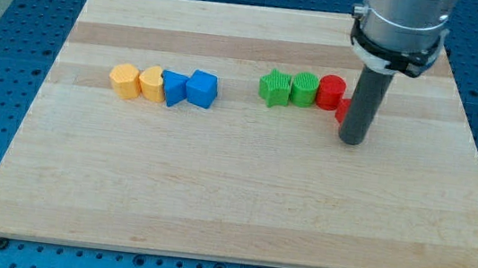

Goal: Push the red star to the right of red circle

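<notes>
1. My tip point(352, 141), the lower end of a straight dark rod hanging from a grey cylindrical arm end at the view's top right, rests on the light wooden surface point(240, 206).
2. There is no gripper on this arm, so there is no open or closed state to report; only the rod shows.
3. The red star block point(342, 111) is mostly hidden behind the rod; only a sliver of red shows at the rod's left edge, so its star shape cannot be made out here.
4. That red sliver sits just to the view's right of the red circular block point(330, 92) and slightly lower, touching or nearly touching it.
5. My tip stands just to the view's right of and a little below the red sliver, right against it as far as can be told.
6. A row runs leftward from the red circular block: a green ribbed round block point(304, 89), then a green star-like block point(274, 87), each touching the next.
7. Well apart, toward the view's left, lies a second row: an orange hexagonal block point(124, 79), an orange heart-like block point(151, 82), a blue angular block point(173, 88) and a blue cube-like block point(202, 88), packed side by side.
</notes>
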`<action>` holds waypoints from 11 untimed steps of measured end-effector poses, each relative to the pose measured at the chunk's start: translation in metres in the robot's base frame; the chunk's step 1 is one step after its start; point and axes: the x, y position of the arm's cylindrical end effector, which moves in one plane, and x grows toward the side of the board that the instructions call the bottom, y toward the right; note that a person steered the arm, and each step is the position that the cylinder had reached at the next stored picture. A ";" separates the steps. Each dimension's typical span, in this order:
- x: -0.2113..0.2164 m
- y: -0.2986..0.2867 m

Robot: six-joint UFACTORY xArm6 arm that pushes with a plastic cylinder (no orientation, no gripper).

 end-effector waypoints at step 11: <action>-0.039 0.023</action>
